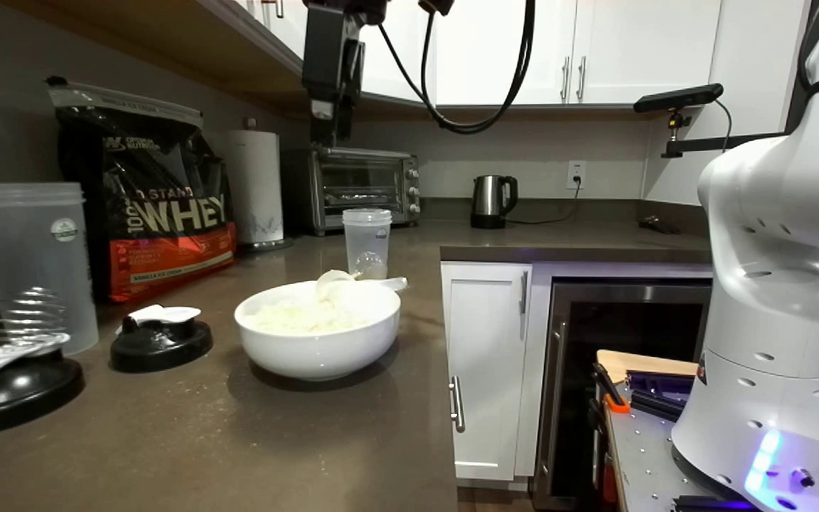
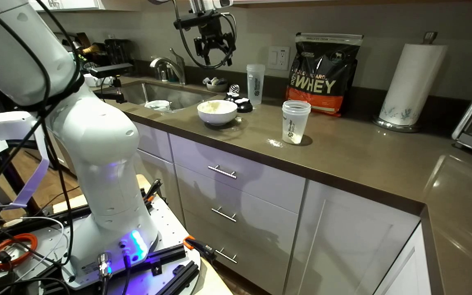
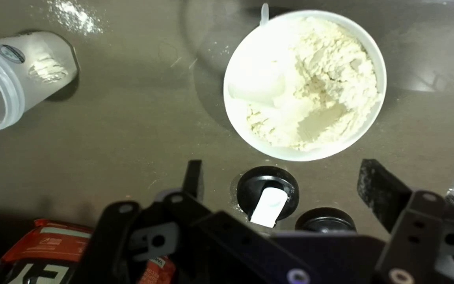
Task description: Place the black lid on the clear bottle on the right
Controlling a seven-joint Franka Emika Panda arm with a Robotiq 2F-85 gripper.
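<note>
My jaws stand spread above the counter [image 2: 342, 147]; seen between them, well below, the black lid [image 3: 257, 188] nearer the bowl [image 2: 216, 118] lies toward the back edge. I judge I must descend.

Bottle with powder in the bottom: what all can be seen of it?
The bottle looks like translucent plastic, narrowing toward its base, with a ridged rim, dark lettering down one side and a round badge on another. Its wide mouth is open, with no lid on. Pale powder lies in the bottom. It stands upright on the brown counter, with a patch of spilled powder close by; nothing grips it.
</note>
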